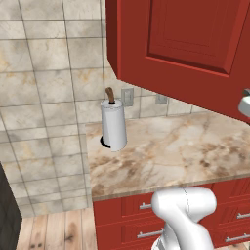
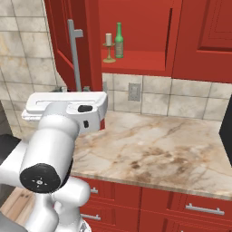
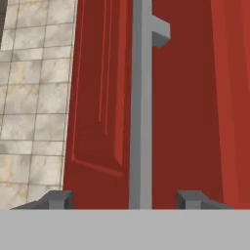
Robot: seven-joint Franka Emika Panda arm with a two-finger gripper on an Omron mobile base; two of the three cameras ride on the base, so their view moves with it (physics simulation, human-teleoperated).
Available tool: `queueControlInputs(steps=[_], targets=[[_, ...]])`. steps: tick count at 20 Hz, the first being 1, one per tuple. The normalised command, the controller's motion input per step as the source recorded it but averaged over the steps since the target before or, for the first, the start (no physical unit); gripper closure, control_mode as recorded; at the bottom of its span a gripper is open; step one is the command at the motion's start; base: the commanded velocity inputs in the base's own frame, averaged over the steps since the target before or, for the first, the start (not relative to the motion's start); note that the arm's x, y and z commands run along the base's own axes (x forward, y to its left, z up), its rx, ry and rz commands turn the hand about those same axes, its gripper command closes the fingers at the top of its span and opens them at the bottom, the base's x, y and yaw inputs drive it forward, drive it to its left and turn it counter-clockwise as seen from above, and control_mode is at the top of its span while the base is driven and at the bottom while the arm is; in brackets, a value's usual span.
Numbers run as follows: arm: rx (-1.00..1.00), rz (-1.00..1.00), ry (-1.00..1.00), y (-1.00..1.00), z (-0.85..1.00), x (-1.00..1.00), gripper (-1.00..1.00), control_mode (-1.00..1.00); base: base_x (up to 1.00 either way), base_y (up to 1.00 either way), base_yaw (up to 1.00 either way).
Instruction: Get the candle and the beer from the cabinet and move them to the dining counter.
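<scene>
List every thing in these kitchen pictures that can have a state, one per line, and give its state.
cabinet door: swung open.
handle: upright, between the spread fingertips, not gripped.
gripper: open.
candle: upright on the cabinet shelf, left of the beer.
beer: upright on the shelf.
paper towel roll: upright on the wall counter.
drawers: shut.

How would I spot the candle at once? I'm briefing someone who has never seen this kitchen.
Find the red wall cabinet above the marbled counter, its left door swung open. On its shelf stand two small things side by side. The candle is the left one: a cream stub on a brass holder, shorter than the green beer bottle beside it.
</scene>
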Motion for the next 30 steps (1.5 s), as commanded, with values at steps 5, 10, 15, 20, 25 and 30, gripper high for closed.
queueControlInputs(steps=[5, 10, 15, 20, 25, 30], targets=[[0.00, 0.03, -0.07, -0.36, 0.00, -0.92, -1.00, -1.00, 0.00, 0.00, 0.00], [0.00, 0.03, -0.04, -0.74, 0.00, -0.86, -1.00, -1.00, 0.00, 0.00, 0.00], [0.01, 0.14, 0.00, -0.87, 0.00, 0.02, -1.00, -1.00, 0.00, 0.00, 0.00], [0.03, 0.36, 0.00, -0.42, 0.00, 0.65, -1.00, -1.00, 0.00, 0.00, 0.00], [0.00, 0.37, 0.00, -0.13, 0.00, 0.25, -1.00, -1.00, 0.00, 0.00, 0.00], [0.00, 0.36, 0.00, 0.00, 0.00, 0.18, -1.00, -1.00, 0.00, 0.00, 0.00]])
